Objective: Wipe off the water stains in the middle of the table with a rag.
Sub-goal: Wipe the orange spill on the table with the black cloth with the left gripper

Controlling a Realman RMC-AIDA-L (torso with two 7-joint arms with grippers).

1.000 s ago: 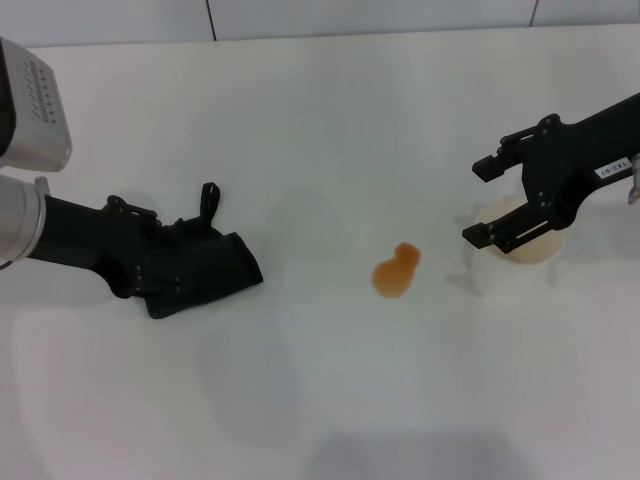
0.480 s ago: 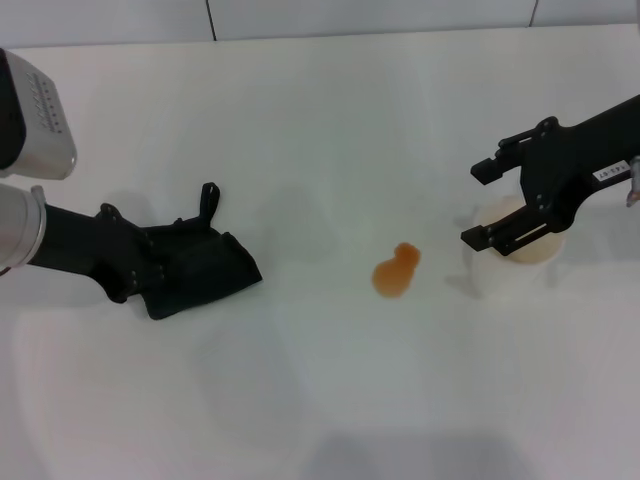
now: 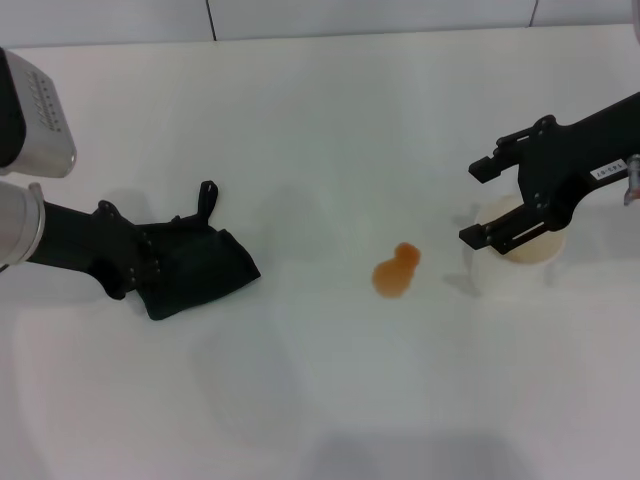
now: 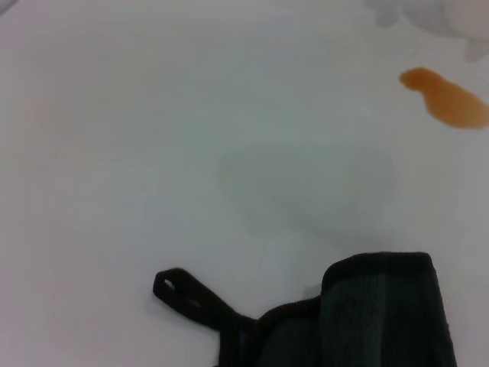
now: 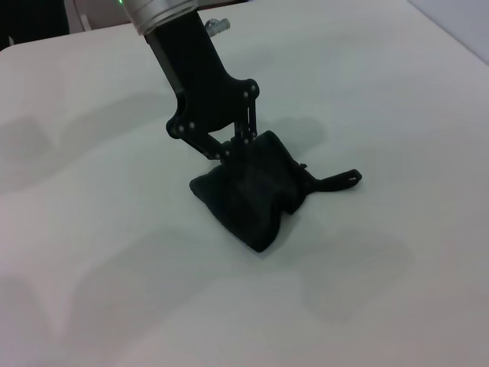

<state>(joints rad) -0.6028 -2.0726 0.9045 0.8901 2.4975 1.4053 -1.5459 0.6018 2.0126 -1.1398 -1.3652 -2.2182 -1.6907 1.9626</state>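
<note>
The water stain (image 3: 396, 271), a small orange-brown blot, lies mid-table; it also shows in the left wrist view (image 4: 447, 99). The black rag (image 3: 205, 268) lies to its left on the white table (image 3: 330, 120), its loop tab (image 3: 208, 192) sticking up. My left gripper (image 3: 165, 262) is shut on the rag's near side; the right wrist view shows its fingers (image 5: 243, 145) pinched into the rag (image 5: 256, 199). The left wrist view shows the rag (image 4: 382, 313) and tab (image 4: 183, 289). My right gripper (image 3: 483, 200) is open, right of the stain.
A white paper cup (image 3: 520, 262) stands right of the stain, just under my right gripper's nearer finger (image 3: 485, 236). The table's far edge meets a wall at the back (image 3: 300, 30).
My left arm has drawn slightly to the left and the rag has shifted a little with it. The right gripper has barely moved.
</note>
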